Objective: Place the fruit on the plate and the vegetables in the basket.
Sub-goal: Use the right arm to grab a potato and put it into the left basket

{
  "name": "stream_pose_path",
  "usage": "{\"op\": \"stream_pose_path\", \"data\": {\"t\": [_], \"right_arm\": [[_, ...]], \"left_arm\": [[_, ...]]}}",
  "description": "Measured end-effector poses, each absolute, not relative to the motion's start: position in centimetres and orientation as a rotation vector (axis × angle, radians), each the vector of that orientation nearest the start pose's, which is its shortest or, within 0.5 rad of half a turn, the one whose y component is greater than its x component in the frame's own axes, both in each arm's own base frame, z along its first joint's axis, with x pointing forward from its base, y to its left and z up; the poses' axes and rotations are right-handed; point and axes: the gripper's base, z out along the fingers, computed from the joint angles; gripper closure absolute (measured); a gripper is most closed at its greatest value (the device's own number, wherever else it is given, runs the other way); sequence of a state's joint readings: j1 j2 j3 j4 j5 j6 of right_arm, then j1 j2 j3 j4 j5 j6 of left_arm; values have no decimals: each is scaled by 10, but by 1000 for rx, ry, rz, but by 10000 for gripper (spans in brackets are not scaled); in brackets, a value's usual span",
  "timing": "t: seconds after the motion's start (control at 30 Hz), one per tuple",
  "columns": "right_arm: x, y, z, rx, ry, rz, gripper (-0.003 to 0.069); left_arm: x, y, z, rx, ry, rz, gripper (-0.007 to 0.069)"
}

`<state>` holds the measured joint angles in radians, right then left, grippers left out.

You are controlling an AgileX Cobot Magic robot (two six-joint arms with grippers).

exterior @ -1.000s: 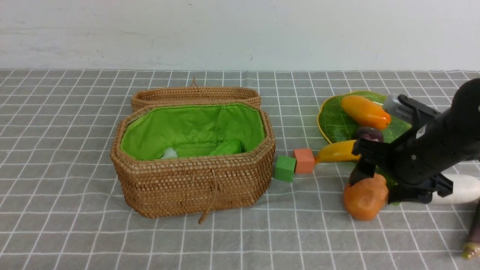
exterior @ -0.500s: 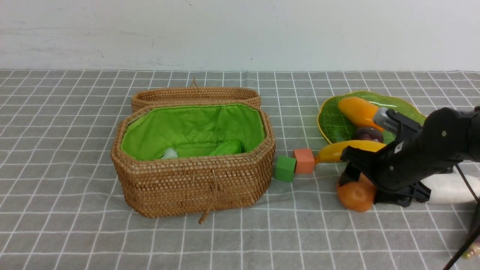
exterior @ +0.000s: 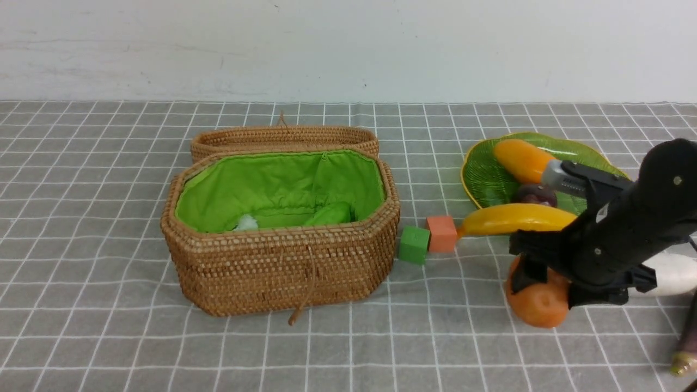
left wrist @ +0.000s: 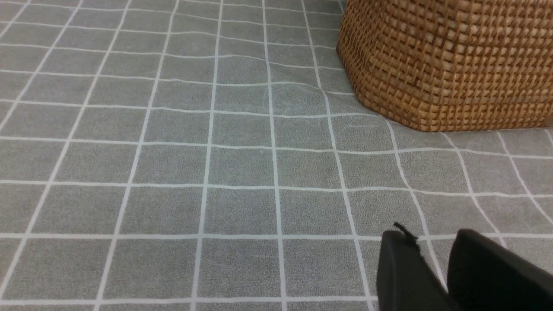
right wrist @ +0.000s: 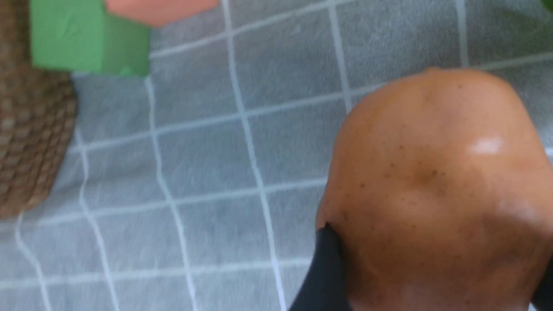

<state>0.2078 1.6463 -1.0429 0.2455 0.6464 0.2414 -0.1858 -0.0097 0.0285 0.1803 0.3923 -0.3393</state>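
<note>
- Displacement: since the frame half a second ago, the potato (exterior: 540, 299) and my right gripper (exterior: 546, 292) have shifted together slightly toward the right and near edges of the table (exterior: 435, 337). The basket (exterior: 283, 267) has not moved.
- End effector state: my right gripper holds the potato, one finger on each flank, jaws spread wide by its bulk. My left gripper (left wrist: 431, 235) stands narrowly apart with nothing between its fingers, on the table's left side.
- Grip: maintain even, firm pressure. The body is rounded and lumpy; I judge that a shallow pinch could roll it out. Confirm both pads seat past its widest part.
- Lift: raise straight up before travelling. I cannot tell how much clearance the potato has above the cloth.
- Clearance: stay off the banana (exterior: 517, 219), which lies across the near rim of the plate (exterior: 484, 177) toward the far right corner of the table.
- Transfer: traverse toward the left edge, above the green cube (exterior: 414, 245) and red cube (exterior: 441, 233). The potato must clear the basket's right rim.
- Release: centre over the green lining (exterior: 272, 179), lower inside, then open gently. Avoid dropping it onto the green item (exterior: 330, 214) already inside.
- Remaining: the radish (exterior: 672, 274) near the right edge and the eggplant (exterior: 689, 337) near the near right corner should follow.
</note>
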Motion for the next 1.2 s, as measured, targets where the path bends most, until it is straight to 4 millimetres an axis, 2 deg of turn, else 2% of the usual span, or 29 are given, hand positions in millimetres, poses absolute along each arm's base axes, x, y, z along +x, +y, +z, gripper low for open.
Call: {"op": "stream_pose_path", "data": {"t": [0.1, 0.13, 0.17, 0.3, 0.37, 0.4, 0.53, 0.57, 0.6, 0.67, 0.7, 0.77, 0.8, 0.83, 0.87, 0.9, 0.93, 1.0, 1.03, 1.1, 1.2], "right_arm": [[304, 83, 235, 152, 2738, 435, 105], [303, 83, 236, 132, 2736, 437, 105], [298, 86, 247, 68, 2720, 494, 105], [295, 96, 269, -88, 2675, 586, 105], [299, 114, 296, -249, 2593, 662, 105], [300, 114, 298, -254, 2585, 665, 105], [315, 153, 340, -440, 2425, 720, 107], [315, 156, 342, -451, 2418, 724, 108], [327, 174, 349, -499, 2368, 736, 109], [339, 193, 357, -546, 2309, 746, 108], [342, 197, 357, -555, 2300, 748, 108], [354, 219, 354, -591, 2261, 755, 108], [365, 236, 346, -606, 2239, 761, 108], [368, 240, 341, -612, 2245, 762, 108], [376, 256, 332, -624, 2235, 768, 108], [379, 263, 329, -629, 2224, 771, 108], [385, 273, 316, -638, 2234, 773, 108], [389, 282, 308, -645, 2234, 775, 108], [394, 294, 290, -664, 2260, 778, 108], [395, 301, 276, -680, 2291, 779, 108], [394, 303, 270, -696, 2320, 788, 91]], "left_arm": [[52, -3, 169, -34, 1892, -180, 459], [52, -3, 169, -34, 1892, -180, 459], [52, -3, 169, -34, 1892, -180, 456], [52, -3, 169, -34, 1892, -180, 450], [52, -3, 169, -34, 1892, -180, 448], [52, -3, 169, -34, 1892, -180, 448], [52, -3, 169, -34, 1892, -180, 442], [52, -3, 169, -34, 1892, -180, 441], [52, -3, 169, -34, 1892, -180, 440], [52, -3, 169, -34, 1892, -180, 440], [52, -3, 169, -34, 1892, -180, 440], [52, -3, 169, -34, 1892, -180, 440], [52, -3, 169, -34, 1892, -180, 440], [52, -3, 169, -34, 1892, -180, 440], [52, -3, 169, -34, 1892, -180, 440], [52, -3, 169, -34, 1892, -180, 440], [52, -3, 169, -34, 1892, -180, 440], [52, -3, 169, -34, 1892, -180, 438], [52, -3, 169, -34, 1892, -180, 438], [52, -3, 169, -34, 1892, -180, 438], [52, -3, 169, -34, 1892, -180, 438]]}}
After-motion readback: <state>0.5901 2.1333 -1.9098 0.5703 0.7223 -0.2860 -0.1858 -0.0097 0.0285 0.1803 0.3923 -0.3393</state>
